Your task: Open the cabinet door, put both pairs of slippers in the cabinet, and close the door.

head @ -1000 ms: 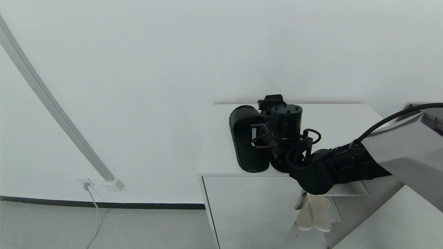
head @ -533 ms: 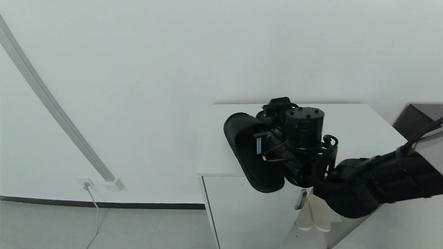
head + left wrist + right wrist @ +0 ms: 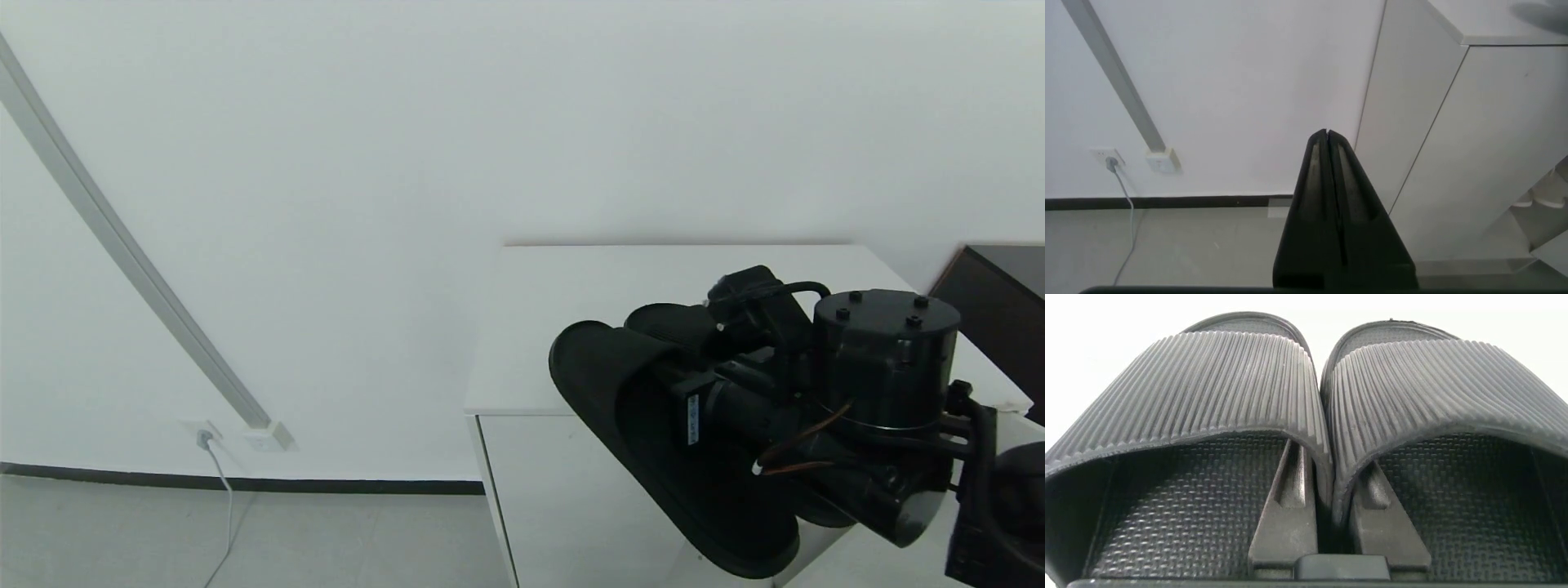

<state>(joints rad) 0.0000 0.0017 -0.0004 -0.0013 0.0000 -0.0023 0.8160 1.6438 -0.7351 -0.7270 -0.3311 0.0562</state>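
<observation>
A pair of black slippers (image 3: 653,408) hangs tilted in the air before the front edge of the white cabinet (image 3: 588,327). My right gripper (image 3: 694,392) is shut on them: one finger sits inside each slipper (image 3: 1233,400), pinching the two inner walls together at the right gripper (image 3: 1328,469). My left gripper (image 3: 1327,140) is low beside the cabinet (image 3: 1470,147), fingers pressed together with nothing between them. A white pair of slippers (image 3: 1543,198) stands on a shelf inside the cabinet's open right side. The right arm hides that opening in the head view.
The cabinet's left front panel (image 3: 563,506) is closed. A wall socket with a cable (image 3: 204,438) and a slanted grey conduit (image 3: 122,245) lie to the left over bare floor. A dark object (image 3: 1008,282) stands at the far right.
My right arm has carried the black slippers through the air toward me and to the right, tilting them. The white slippers are now hidden in the head view.
</observation>
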